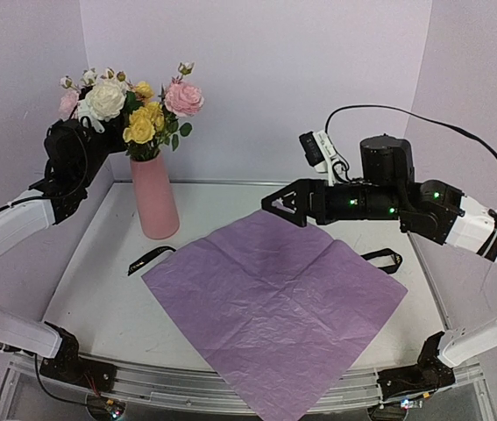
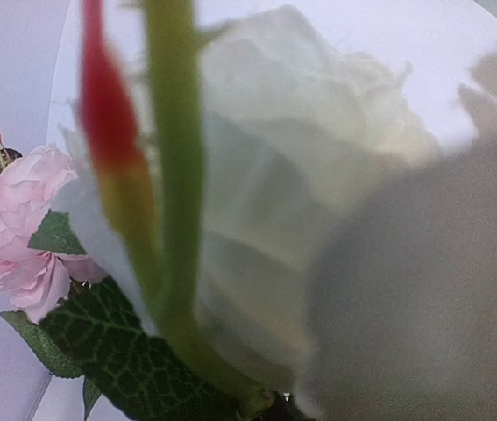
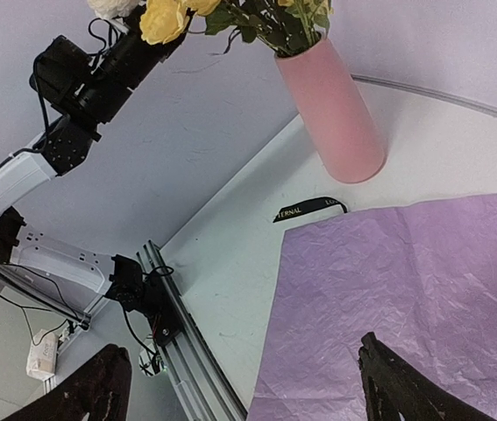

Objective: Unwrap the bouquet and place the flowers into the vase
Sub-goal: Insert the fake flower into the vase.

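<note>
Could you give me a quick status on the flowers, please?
Left gripper shut among the flowers, grip unclear. Right gripper open over the paper. Flowers standing in the vase. Nothing blocking.

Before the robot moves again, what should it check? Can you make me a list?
1. Vase standing upright: ok.
2. Flowers with their stems down in the vase: ok.
3. Paper sheet off the flowers and lying flat: ok.
4. Left pincer shut, up beside the cream bloom; whether it grips a stem: cannot tell.
5. Right pincer open and empty above the paper sheet: ok.
</note>
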You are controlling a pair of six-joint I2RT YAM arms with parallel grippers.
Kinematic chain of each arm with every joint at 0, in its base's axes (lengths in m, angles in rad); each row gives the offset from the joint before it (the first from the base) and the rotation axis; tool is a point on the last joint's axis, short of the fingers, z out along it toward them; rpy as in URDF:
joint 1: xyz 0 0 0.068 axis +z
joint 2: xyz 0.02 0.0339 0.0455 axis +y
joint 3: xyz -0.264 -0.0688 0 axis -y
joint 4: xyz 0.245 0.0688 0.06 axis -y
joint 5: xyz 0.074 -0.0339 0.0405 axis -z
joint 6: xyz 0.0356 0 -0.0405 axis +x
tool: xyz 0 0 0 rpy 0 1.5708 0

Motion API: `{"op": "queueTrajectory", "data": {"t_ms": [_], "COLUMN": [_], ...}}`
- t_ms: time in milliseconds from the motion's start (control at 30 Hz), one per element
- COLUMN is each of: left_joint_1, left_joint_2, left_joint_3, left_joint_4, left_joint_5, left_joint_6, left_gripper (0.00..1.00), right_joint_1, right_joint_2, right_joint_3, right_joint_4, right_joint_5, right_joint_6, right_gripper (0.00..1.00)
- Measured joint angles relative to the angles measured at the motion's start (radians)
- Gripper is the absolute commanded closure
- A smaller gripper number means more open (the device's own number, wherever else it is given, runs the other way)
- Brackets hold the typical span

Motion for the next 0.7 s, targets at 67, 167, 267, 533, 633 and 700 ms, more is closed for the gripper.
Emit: {"op": "queueTrajectory", "data": {"t_ms": [67,167,267,533,633,700], "left_joint_1": [0.000,0.000,0.000,0.000,0.000,0.000], "left_joint_2": [0.002,0.002,0.002,0.008,0.004,-0.002], "left_joint_3": [0.000,-0.005,-0.024,-0.054,-0.062,-0.077], "left_joint_4": [0.003,0.009,0.017,-0.012,-0.012,-0.011], "left_joint_5": [0.001,0.004,0.006,0.009,0.009,0.007], "left_joint_6": [-0.005,-0.018,-0.031,-0.061,-0.076,-0.088], "left_gripper": [0.90,0.86,0.72,0.49,0.42,0.39], "right_joint_1": [0.000,0.000,0.000,0.000,0.000,0.000], "right_joint_2": [-0.002,-0.005,-0.007,-0.009,-0.009,-0.009], "right_joint_3": [-0.006,-0.015,-0.021,-0.023,-0.023,-0.023], "right_joint_4": [-0.001,-0.001,-0.005,-0.007,-0.007,-0.007], "right_joint_5": [0.000,0.000,0.000,0.001,0.001,0.001], "right_joint_6": [0.000,0.004,0.005,0.006,0.005,0.005], "right_gripper": [0.09,0.09,0.09,0.09,0.09,0.09]}}
